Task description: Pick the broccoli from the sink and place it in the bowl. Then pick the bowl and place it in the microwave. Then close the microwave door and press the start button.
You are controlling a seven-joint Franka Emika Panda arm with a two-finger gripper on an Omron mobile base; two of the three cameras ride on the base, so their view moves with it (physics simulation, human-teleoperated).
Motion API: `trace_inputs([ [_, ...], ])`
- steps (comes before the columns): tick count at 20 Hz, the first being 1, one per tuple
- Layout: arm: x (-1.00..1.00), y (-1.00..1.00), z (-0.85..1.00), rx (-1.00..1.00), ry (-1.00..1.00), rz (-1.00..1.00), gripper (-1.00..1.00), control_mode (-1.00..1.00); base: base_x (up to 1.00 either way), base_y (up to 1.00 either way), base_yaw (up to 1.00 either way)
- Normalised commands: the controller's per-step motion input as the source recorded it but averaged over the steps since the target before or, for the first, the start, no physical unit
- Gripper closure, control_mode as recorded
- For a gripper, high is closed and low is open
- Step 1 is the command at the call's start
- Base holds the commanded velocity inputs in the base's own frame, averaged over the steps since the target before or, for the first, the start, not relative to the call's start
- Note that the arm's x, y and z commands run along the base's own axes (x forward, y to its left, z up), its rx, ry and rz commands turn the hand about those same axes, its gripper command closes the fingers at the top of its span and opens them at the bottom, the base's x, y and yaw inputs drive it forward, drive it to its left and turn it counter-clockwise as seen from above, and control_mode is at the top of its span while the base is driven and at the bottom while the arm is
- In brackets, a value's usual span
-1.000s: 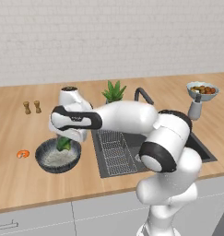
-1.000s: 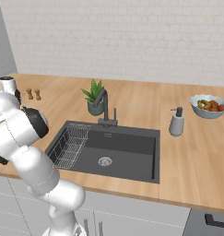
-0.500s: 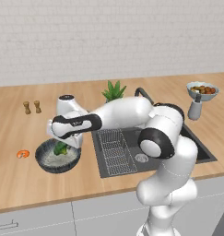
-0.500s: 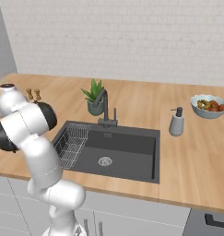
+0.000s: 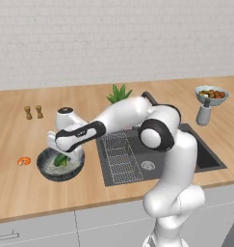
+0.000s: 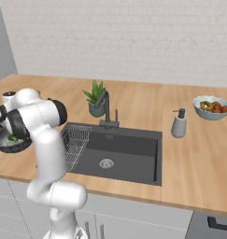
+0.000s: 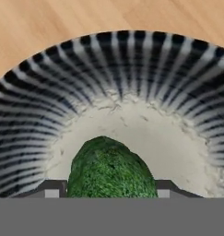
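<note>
We see the gripper [image 5: 62, 159] down inside the bowl [image 5: 45, 166], its fingers [image 7: 51, 188] on either side of the broccoli [image 7: 109, 168], gripping it. The floret sits low over the bowl's whitish bottom; we cannot tell if it touches. The bowl stands near the counter's [image 5: 22, 193] front edge, left of the sink [image 5: 157, 154], with a small orange piece [image 5: 23, 160] just beside it. A potted plant [image 5: 118, 93] stands behind the sink.
</note>
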Motion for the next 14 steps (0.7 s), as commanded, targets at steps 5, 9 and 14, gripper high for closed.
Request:
trace_inputs([
  [5, 0.29, 0.17, -0.35, -0.02, 0.0, -0.02, 1.0, -1.0, 0.0, 0.0, 0.0],
  [9, 0.21, 0.06, -0.37, 0.0, 0.0, -0.02, 1.0, -1.0, 0.0, 0.0, 0.0],
  [14, -0.09, -0.05, -0.1, 0.01, -0.03, 0.0, -1.0, -1.0, 0.0, 0.0, 0.0],
])
